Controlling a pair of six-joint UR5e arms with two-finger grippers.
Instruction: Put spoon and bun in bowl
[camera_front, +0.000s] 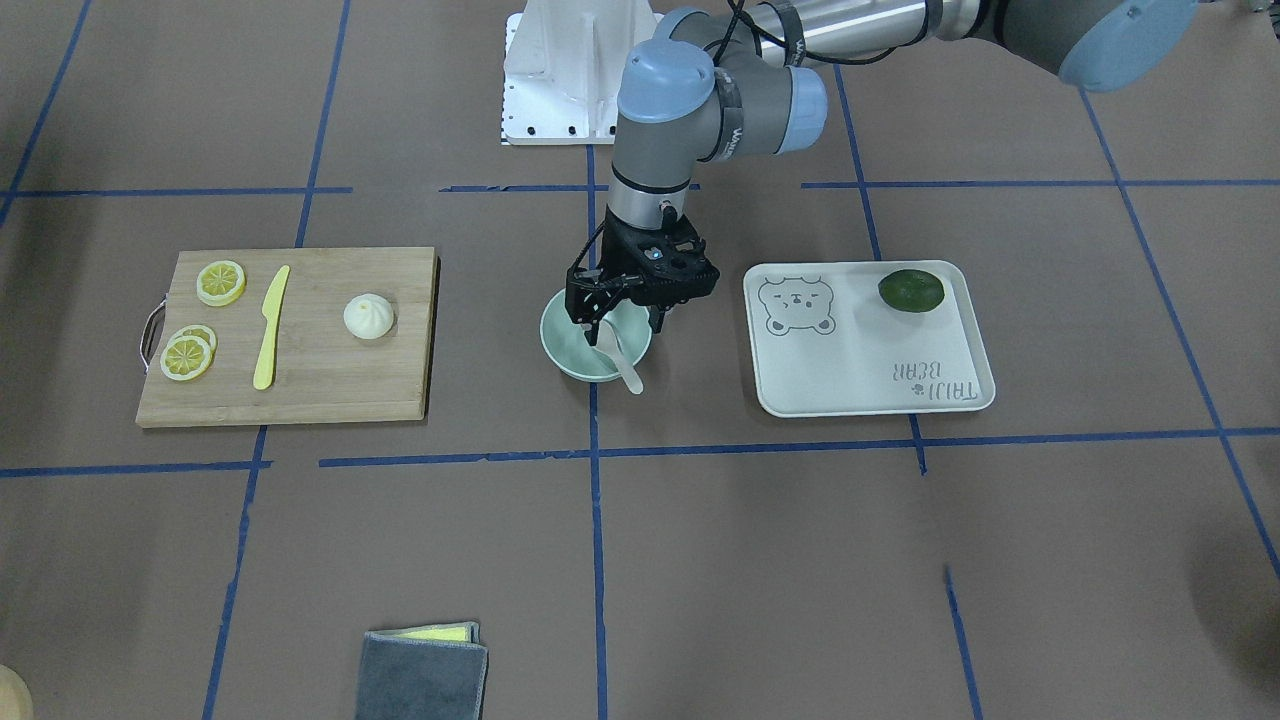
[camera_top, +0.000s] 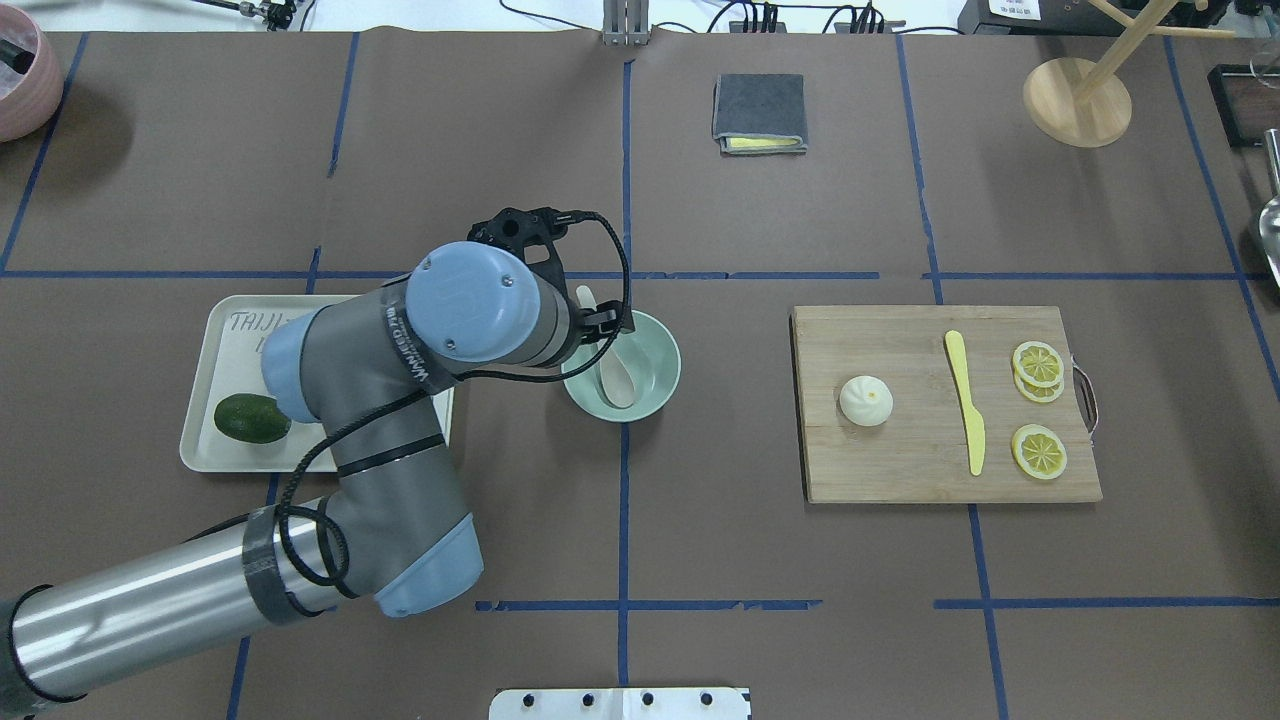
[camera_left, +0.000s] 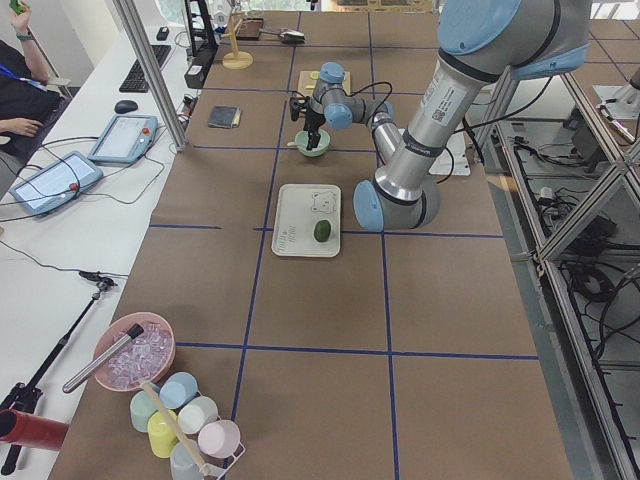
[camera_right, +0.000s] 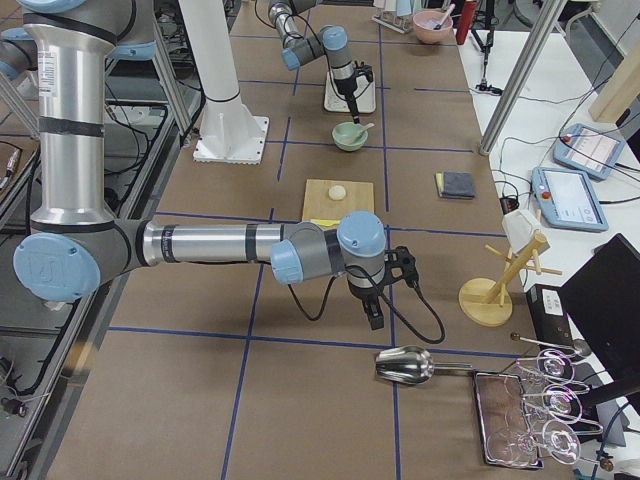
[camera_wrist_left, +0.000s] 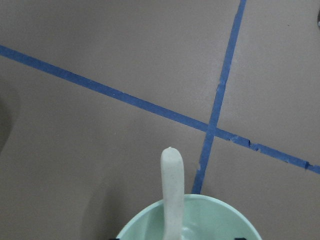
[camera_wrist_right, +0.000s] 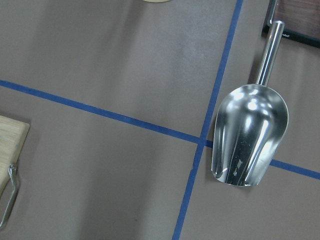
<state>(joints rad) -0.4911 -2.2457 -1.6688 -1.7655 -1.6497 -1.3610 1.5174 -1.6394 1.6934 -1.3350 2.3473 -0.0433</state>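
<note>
Points down at a tilt over bowl (camera_front: 570, 356) with left gripper (camera_front: 622, 325) spread, clear of spoon (camera_front: 625, 366) lying inside. Shows bun (camera_front: 369, 316) apart on cutting board (camera_front: 330, 380). Holds right gripper (camera_right: 375, 319) open, low over worktop (camera_front: 800, 550).

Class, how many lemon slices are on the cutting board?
3. One lemon slice lies alone; two more overlap by the cutting board handle. Another could hide beneath them.
</note>
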